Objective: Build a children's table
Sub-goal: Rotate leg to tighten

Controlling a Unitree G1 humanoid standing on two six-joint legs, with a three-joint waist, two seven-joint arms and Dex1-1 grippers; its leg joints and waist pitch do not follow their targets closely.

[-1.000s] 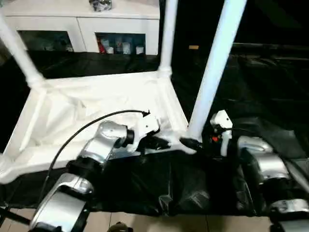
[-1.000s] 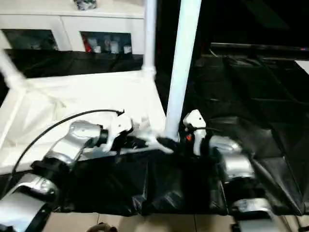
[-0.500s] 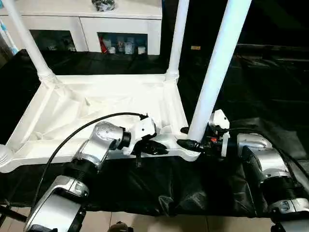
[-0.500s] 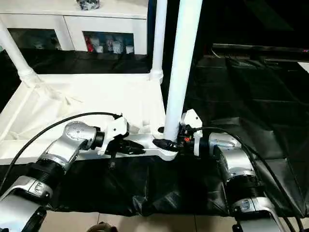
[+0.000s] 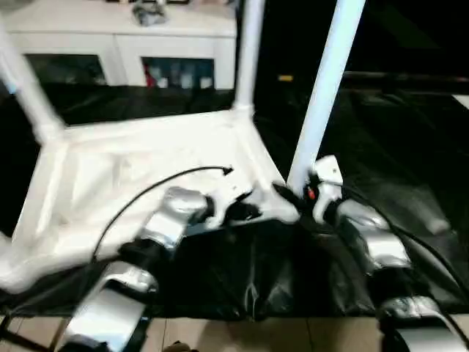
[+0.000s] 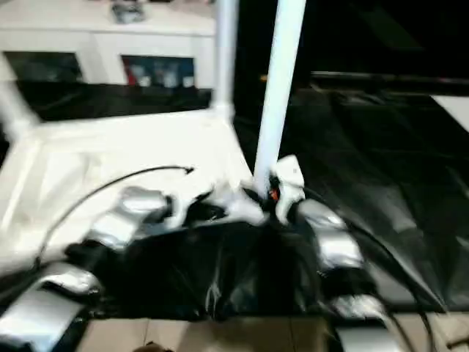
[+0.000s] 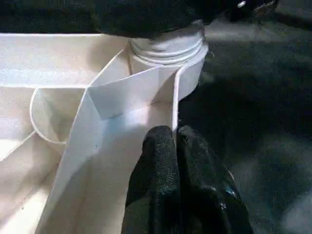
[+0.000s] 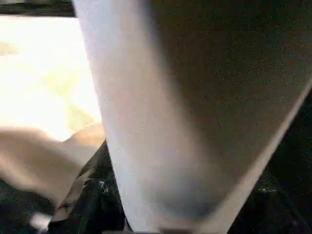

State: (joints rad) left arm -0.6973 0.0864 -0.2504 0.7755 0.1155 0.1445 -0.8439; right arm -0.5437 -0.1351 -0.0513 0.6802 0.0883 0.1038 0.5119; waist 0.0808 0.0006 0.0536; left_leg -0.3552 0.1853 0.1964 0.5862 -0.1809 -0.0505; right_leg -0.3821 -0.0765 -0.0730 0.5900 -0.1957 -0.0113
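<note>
Upturned children's table (image 5: 146, 158) lies at the black-covered work table's (image 5: 410, 139) near edge. Left gripper (image 7: 174, 141), fingers pressed together, pinches its rim. Right gripper (image 5: 287, 195) meets the near-corner leg (image 5: 326, 81); finger spread indiscernible.

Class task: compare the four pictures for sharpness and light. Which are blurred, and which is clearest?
Both eye views: motion-smeared, table top glaring white. Left wrist view: clearest, crisp rim and left claw, dark cloth beyond. Right wrist view: a leg close up, soft, half in shadow.
</note>
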